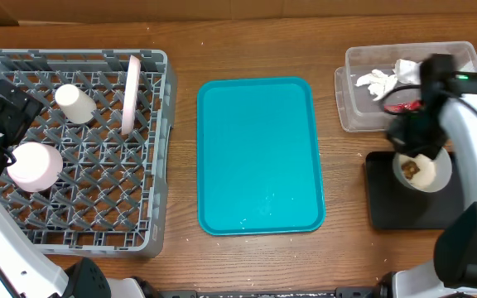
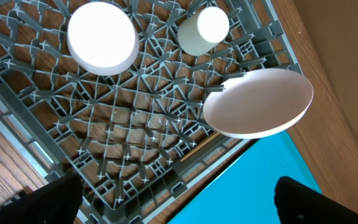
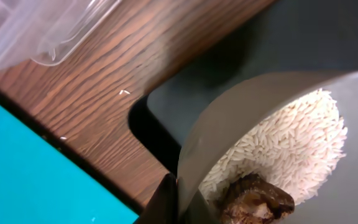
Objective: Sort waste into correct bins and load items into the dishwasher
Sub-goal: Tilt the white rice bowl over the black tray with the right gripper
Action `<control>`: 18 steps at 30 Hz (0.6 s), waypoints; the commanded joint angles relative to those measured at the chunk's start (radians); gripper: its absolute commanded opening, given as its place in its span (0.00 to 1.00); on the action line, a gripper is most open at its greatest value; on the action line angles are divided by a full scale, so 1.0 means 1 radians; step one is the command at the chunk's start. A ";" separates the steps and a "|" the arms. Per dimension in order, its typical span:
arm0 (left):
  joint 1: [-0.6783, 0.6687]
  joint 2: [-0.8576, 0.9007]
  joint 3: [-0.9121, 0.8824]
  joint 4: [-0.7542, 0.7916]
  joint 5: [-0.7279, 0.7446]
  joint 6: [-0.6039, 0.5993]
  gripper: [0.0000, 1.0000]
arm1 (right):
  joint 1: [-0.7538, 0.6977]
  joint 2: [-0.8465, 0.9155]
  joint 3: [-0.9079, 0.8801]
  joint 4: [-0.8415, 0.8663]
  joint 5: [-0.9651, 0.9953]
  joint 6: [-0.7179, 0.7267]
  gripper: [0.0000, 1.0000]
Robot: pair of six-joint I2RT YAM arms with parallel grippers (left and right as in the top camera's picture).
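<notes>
The wooden table (image 1: 255, 50) carries the grey dish rack (image 1: 160, 149) at its left edge, filling most of that side. The teal tray (image 1: 259, 157) lies flat at the middle, its long axis running from far edge to near edge, with bare wood on both sides.

The black tray (image 1: 396, 207) sits toward the near right corner, partly covered by the right arm. The clear tub (image 1: 354, 108) is in the far right corner, its long side along the far edge, just beyond the black tray.

In the rack, the pink plate (image 1: 129, 95) stands on edge near the far right part. Its faces turn left and right and its line runs far to near. The pink bowl (image 1: 33, 164) sits mouth down at the rack's left side, and the white cup (image 1: 77, 103) is base up beyond it.

The grey-white bowl (image 1: 439, 170) is over the black tray's far part, mouth upward. The right gripper (image 1: 410, 149) is clamped on its rim. I cannot tell whether the bowl touches the tray.

The left gripper (image 2: 179, 208) hangs over the rack, fingers apart with nothing between them.

The red-and-white wrapper (image 1: 404, 106) and the tissue (image 1: 383, 80) lie in the tub, partly hidden by the arm. Rice (image 3: 291, 149) coats the bowl's inside, with the brown lump (image 3: 253, 196) beside the gripped rim.
</notes>
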 commanded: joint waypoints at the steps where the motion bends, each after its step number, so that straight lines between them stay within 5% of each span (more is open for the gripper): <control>1: 0.004 0.005 0.001 -0.002 0.007 -0.020 1.00 | -0.141 -0.033 0.026 -0.002 -0.256 -0.203 0.04; 18: 0.004 0.005 0.001 -0.002 0.007 -0.020 1.00 | -0.603 -0.018 -0.172 0.095 -0.858 -0.509 0.04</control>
